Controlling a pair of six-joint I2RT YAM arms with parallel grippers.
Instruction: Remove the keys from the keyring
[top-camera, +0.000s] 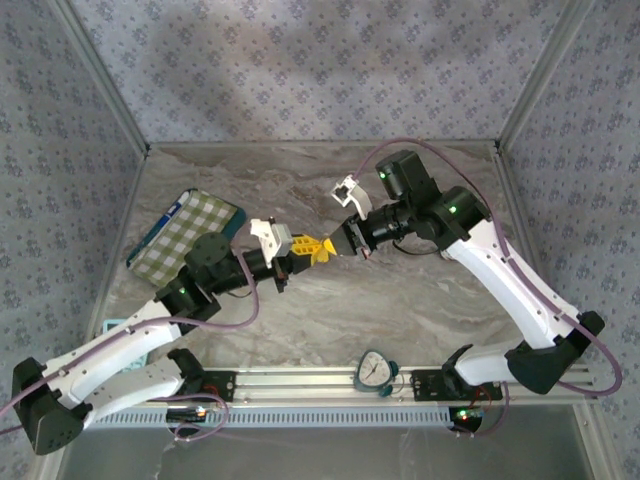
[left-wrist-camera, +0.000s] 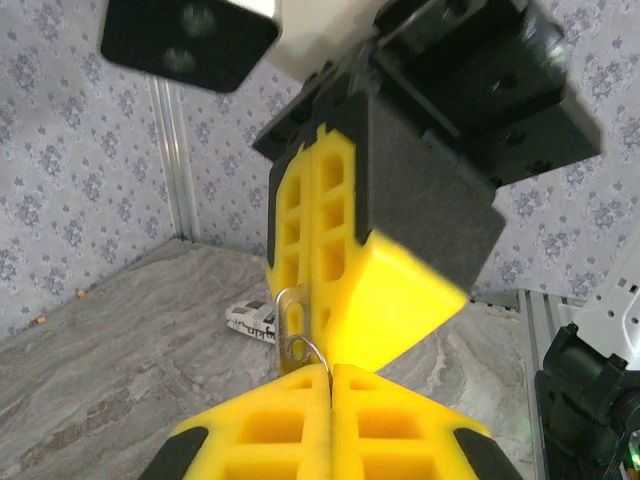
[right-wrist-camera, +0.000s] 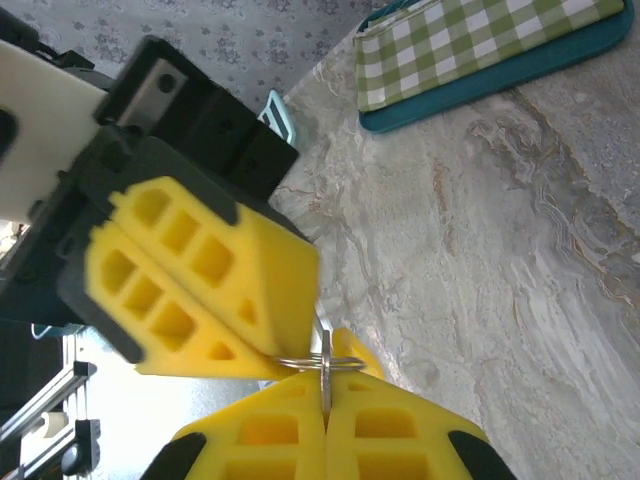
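On my feed the left end effector (left-wrist-camera: 330, 368) and right end effector (right-wrist-camera: 326, 385) read as matt yellow plastic, faintly grainy, backed by dull black pads (left-wrist-camera: 420, 170) with a fine rough texture. The keyring (right-wrist-camera: 300, 362) is thin bright wire, polished metal. The bench (right-wrist-camera: 520, 250) looks like smooth marbled stone with a soft sheen. I see a woven checked cloth (right-wrist-camera: 470, 40) on a teal plastic tray (right-wrist-camera: 420, 106) — and a brushed aluminium rail (top-camera: 300, 380).

The left arm (top-camera: 120, 350) stretched from its base at 7 o'clock toward 2 o'clock; the right arm (top-camera: 510, 280) rose from 5 o'clock, bent at the elbow and turned its wrist toward 9 o'clock. The left tool (top-camera: 308, 251) and right tool (top-camera: 330, 247) met tip to tip at centre, both with yellow fingers (left-wrist-camera: 250, 430) pressed together.
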